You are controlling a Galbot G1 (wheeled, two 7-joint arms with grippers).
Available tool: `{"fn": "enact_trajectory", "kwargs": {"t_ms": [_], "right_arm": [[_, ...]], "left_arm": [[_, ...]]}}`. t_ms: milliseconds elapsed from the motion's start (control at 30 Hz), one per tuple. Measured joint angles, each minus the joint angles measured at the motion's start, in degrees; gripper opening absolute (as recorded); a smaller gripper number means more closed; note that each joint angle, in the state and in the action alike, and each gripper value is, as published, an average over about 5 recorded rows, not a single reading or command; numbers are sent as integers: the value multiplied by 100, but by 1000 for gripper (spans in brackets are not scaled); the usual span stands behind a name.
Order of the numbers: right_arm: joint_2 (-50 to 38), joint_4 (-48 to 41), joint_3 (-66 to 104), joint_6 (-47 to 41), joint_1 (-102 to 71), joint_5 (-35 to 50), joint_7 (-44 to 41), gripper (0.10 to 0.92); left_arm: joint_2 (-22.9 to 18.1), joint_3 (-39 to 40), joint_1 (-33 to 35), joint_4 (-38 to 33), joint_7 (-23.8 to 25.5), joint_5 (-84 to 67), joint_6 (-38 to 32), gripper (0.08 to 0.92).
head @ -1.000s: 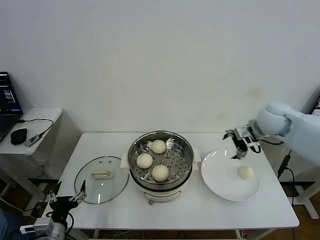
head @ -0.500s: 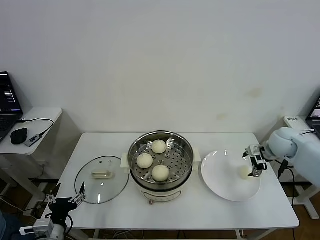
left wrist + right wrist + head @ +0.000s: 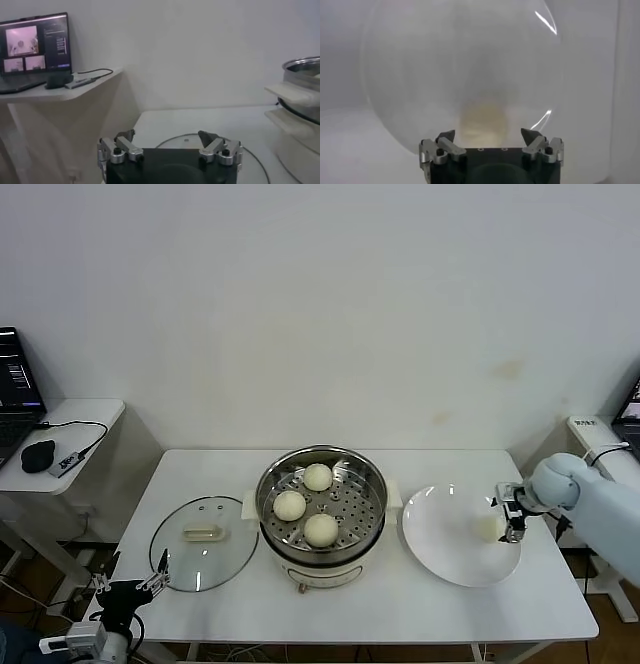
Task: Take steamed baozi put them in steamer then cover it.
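Note:
The steamer [image 3: 372,484] stands open at the table's middle with three steamed baozi on its perforated tray [image 3: 317,477] [image 3: 289,505] [image 3: 320,529]. A further baozi [image 3: 486,529] lies on the right side of the white plate [image 3: 440,536]. My right gripper [image 3: 509,515] is open, low at that bun's right side. In the right wrist view the bun [image 3: 482,116] shows blurred just ahead of the open right gripper [image 3: 488,135], between the two fingertips' lines. The cover [image 3: 203,557], a glass lid, lies flat left of the steamer. My left gripper [image 3: 130,588] is parked open off the table's front left corner.
A side desk [image 3: 85,416] at the far left holds a laptop [image 3: 35,50], a mouse [image 3: 37,454] and cables. In the left wrist view the lid's rim [image 3: 186,136] lies just beyond the left gripper [image 3: 167,136], with the steamer's side [image 3: 300,95] farther off.
My right gripper has come down from above the plate's far edge to the bun on the plate's right side, still open. The left arm has not moved.

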Motion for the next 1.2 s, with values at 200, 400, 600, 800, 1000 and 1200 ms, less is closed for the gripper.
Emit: {"fn": "enact_trajectory", "kwargs": {"t_ms": [200,400,600,800,1000,1200], "right_arm": [[209,-244,107,-7,-119,-129,-28,790],[360,-406,173,-14,-145,-205,-52,730],[398,-456,188,-24,-145,-258,-109,679],[389,-453,155,-27,-93,-257,-223,602],[300,-333,3,-86,68,-144,-362,581],[102,-32,-376,-223,457,148,-514,577]], "left_arm": [[-1,2,0,14,0,0,-1,823],[-11,2,1,13,-1,0,-1,823],[-24,6,1,11,-1,4,-1,823],[-40,23,-4,7,-3,14,-1,823],[-22,-3,-3,3,-4,13,-1,823],[1,-3,4,-19,-5,22,6,823]]}}
